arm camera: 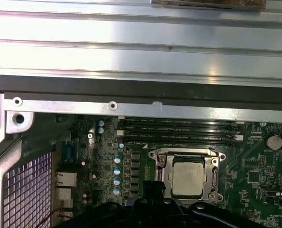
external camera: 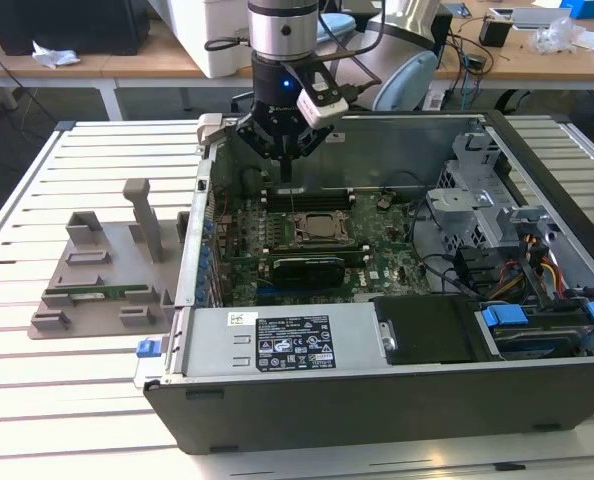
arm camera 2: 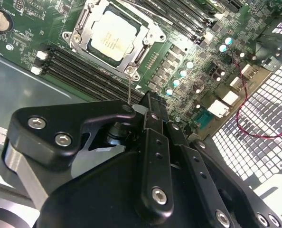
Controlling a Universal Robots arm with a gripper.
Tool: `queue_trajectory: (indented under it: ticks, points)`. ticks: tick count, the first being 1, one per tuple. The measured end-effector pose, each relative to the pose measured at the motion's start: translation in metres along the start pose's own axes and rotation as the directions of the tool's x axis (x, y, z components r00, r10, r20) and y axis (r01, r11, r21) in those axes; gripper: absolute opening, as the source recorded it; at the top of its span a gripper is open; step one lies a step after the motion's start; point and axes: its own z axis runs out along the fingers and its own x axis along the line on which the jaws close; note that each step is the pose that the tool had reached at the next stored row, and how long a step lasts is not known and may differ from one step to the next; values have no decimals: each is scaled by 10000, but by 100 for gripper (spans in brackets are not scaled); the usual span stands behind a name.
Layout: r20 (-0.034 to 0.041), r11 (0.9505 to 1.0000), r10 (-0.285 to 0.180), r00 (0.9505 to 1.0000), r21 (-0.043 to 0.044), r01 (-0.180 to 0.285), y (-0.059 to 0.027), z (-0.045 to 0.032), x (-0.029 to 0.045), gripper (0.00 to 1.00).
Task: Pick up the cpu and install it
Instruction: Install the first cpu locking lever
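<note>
desk [external camera: 37, 400]: white slatted metal top | behind: long wooden bench [external camera: 97, 62] with cables, white box [external camera: 212, 35], black case [external camera: 67, 22] | round pale-blue chair back [external camera: 407, 80] | floor: dark | light: even, indoor

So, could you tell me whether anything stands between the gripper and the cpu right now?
Nothing visible does. The cpu already sits in its socket on the motherboard, its metal top uncovered in both wrist views, and the gripper hangs above the board beside it.

An open computer case [external camera: 377, 390] lies on a slatted counter [external camera: 67, 400], a grey plastic holder [external camera: 102, 285] at its nine o'clock.
</note>
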Motion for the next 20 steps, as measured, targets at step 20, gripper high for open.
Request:
queue_trajectory:
  ticks: [20]
  points:
    - [0,10000,0,10000,0,0,186,197,51,11]
